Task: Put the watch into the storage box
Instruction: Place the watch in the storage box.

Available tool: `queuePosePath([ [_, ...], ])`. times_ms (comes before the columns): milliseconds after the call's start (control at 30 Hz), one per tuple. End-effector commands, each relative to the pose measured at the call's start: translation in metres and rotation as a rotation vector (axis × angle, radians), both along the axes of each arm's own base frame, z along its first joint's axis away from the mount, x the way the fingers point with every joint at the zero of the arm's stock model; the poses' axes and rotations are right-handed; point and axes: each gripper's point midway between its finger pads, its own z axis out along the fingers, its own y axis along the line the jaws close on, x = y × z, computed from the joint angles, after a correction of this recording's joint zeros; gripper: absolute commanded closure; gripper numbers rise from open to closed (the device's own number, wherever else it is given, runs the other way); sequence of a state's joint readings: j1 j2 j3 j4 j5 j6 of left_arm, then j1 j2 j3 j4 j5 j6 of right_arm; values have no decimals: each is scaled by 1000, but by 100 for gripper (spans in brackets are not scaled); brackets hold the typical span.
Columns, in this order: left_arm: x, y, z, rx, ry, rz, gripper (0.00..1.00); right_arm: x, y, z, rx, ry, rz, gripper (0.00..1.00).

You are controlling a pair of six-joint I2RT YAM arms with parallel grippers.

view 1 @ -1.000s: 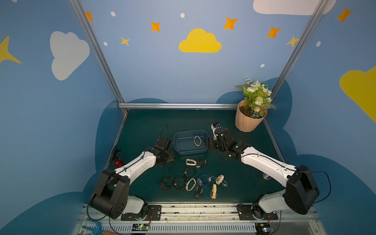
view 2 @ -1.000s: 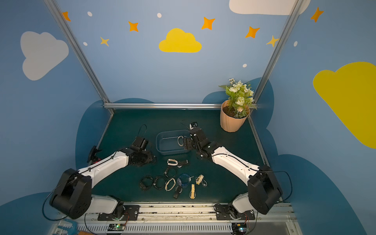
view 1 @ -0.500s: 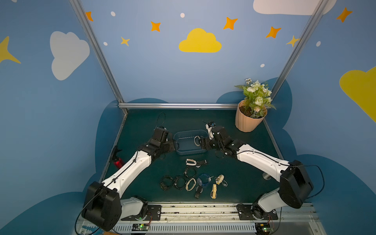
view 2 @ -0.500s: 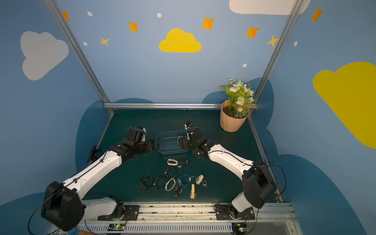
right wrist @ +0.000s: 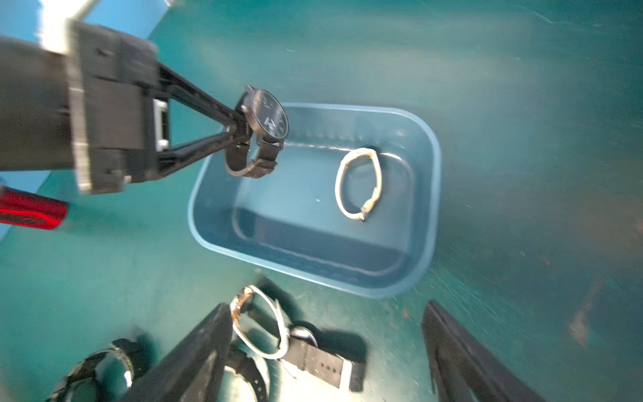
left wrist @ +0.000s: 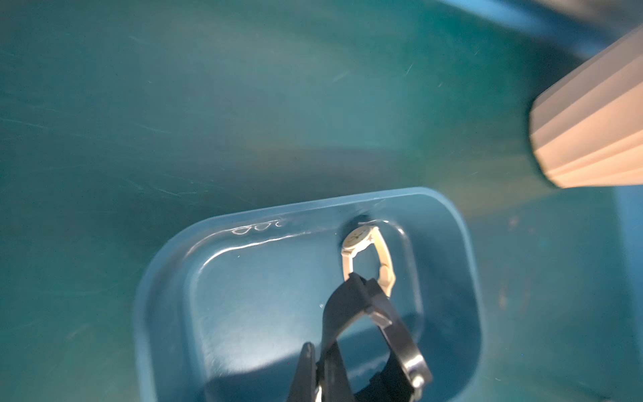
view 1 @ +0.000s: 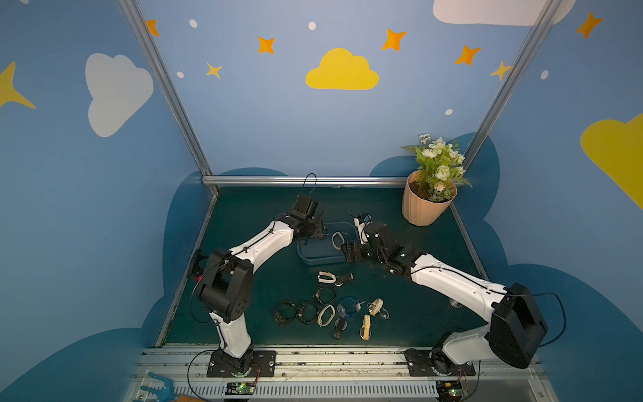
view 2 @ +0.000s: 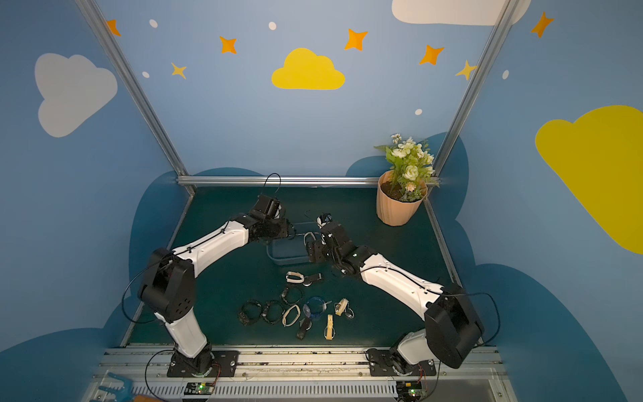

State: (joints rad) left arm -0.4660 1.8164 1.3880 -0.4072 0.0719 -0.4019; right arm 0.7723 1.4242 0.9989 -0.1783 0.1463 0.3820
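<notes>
Two grippers flanked one shallow blue-grey plastic storage box [right wrist: 348, 106] on a green mat [view 1: 243, 215]. At left, the left gripper [right wrist: 238, 134] was pinched tight on the strap of one black round-faced wristwatch [right wrist: 268, 118]. The watch hung above the box's left end, dial on edge facing the right arm, strap loop drooping below. One cream slim-strapped watch [right wrist: 378, 177] lay inside the box, long axis front to back. The right gripper [right wrist: 326, 304] gaped wide, holding nothing, at the box's right front corner. About ten loose watches [view 1: 306, 312] lay in front.

Robot lab booth: cloud-painted walls [view 1: 264, 115], aluminium frame [view 1: 365, 181], green mat [view 1: 248, 212].
</notes>
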Motion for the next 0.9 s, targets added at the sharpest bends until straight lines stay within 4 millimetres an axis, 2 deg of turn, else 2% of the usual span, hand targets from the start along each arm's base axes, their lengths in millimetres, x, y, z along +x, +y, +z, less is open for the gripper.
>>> queuePosePath([
  [0, 6, 3, -10, 73, 25, 5, 96, 0, -10, 7, -5, -25, -43, 14],
  [100, 11, 0, -21, 90, 44, 4, 96, -1, -13, 13, -24, -40, -33, 14],
  [233, 16, -4, -34, 105, 63, 6, 96, 3, -21, 11, -36, -59, -75, 14],
  [500, 23, -4, -60, 142, 116, 18, 95, 2, -24, 8, -47, -53, -85, 14],
  [767, 27, -4, -79, 172, 162, 33, 95, 4, -24, 11, -59, -60, -85, 14],
  [867, 27, -7, -77, 154, 171, 36, 90, 6, -25, 11, -62, -60, -91, 14],
])
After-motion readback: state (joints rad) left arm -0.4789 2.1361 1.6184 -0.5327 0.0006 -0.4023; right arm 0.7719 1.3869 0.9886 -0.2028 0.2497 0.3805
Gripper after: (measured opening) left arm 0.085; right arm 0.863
